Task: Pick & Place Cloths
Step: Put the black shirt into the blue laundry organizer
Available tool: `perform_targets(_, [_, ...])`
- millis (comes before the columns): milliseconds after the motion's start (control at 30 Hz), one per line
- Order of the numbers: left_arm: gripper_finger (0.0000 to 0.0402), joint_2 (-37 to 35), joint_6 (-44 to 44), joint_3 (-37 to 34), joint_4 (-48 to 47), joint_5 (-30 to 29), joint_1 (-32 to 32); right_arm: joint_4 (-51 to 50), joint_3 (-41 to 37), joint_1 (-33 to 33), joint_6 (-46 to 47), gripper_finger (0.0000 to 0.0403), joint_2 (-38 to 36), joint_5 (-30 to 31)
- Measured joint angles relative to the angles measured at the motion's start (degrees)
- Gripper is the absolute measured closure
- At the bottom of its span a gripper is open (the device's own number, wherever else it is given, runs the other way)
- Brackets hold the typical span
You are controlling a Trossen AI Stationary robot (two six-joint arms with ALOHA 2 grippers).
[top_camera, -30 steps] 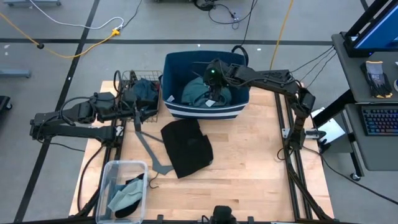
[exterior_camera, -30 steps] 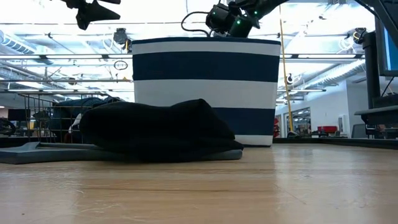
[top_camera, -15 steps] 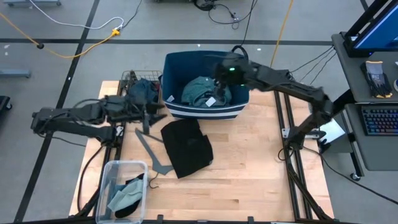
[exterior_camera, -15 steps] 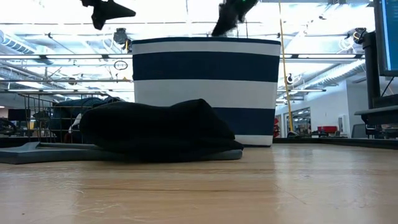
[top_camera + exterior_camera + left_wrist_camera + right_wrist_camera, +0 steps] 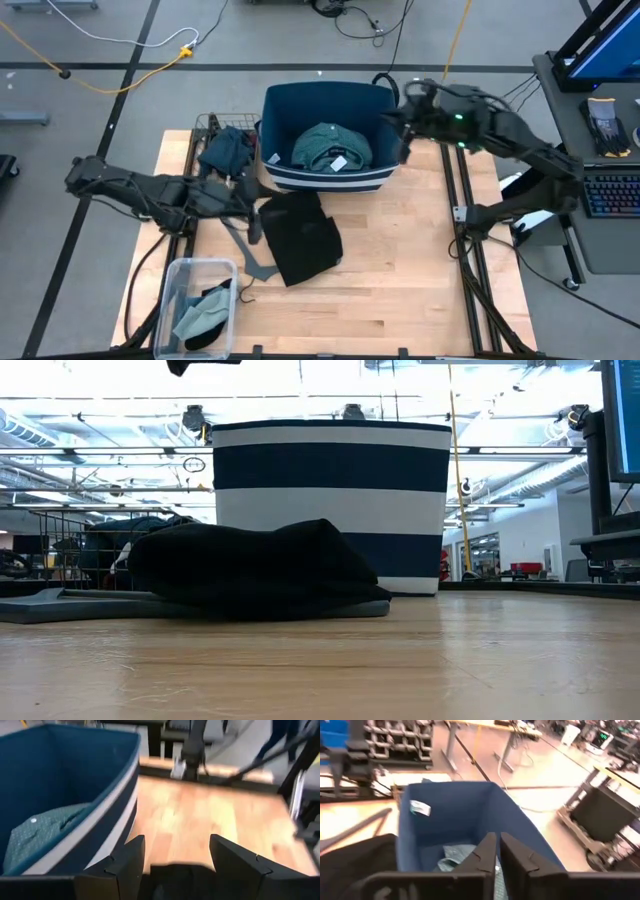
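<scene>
A black cloth lies in a heap flat on the wooden table, and shows as a dark mound in the low view. A dark teal cloth rests on the floor of the blue striped bin. My left gripper hovers open by the black cloth's left edge; in the left wrist view its fingers stand apart over the table beside the bin. My right gripper is shut and empty above the bin's right rim, looking down into the bin.
A wire basket at the far left holds a dark blue-teal cloth. A clear box at the near left holds a pale green cloth. A grey hanger lies left of the black cloth. Bare wood spreads to the right.
My right gripper has risen out of the bin and drawn back toward the table's right edge, and the teal cloth has stayed in the bin. My left gripper has swung from the wire basket toward the near edge and to the right, arriving beside the black cloth.
</scene>
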Motion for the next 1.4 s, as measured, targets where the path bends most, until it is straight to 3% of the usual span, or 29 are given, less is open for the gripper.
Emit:
perform_targets(300, [0.0174, 17.6, 5.0, 19.8, -28.9, -5.8, -5.5, -0.9, 0.0, 5.3, 1.0, 0.0401, -4.9, 0.0])
perform_targets(500, [0.0174, 26.6, 19.9, 26.2, -42.0, -5.2, -8.1, -2.0, 0.0, 6.8, 1.6, 0.0402, -6.1, 0.0])
perform_targets(667, [0.0174, 30.6, 29.6, 26.3, -41.8, -4.4, -8.4, -3.5, 0.0, 6.8, 1.7, 0.0402, -6.2, -0.2])
perform_targets(833, [0.0174, 34.3, 33.5, 26.3, -40.2, 3.2, -6.9, -4.2, 0.0, 6.8, 1.6, 0.0402, -6.6, -0.1])
perform_targets(1000, [0.0174, 38.1, 38.4, 26.3, -37.2, 5.5, -5.5, -5.3, -1.0, 6.8, 1.7, 0.0402, -9.3, 0.0])
perform_targets(1167, [0.0174, 40.8, 41.3, 26.3, -32.8, 9.5, -4.0, -4.6, -7.7, 6.8, 3.8, 0.0402, -15.5, 0.0])
perform_targets(1400, [0.0174, 44.1, 46.0, 26.3, -29.3, 14.7, -2.6, 2.5, -23.2, 6.8, 8.2, 0.0403, -25.3, -0.2])
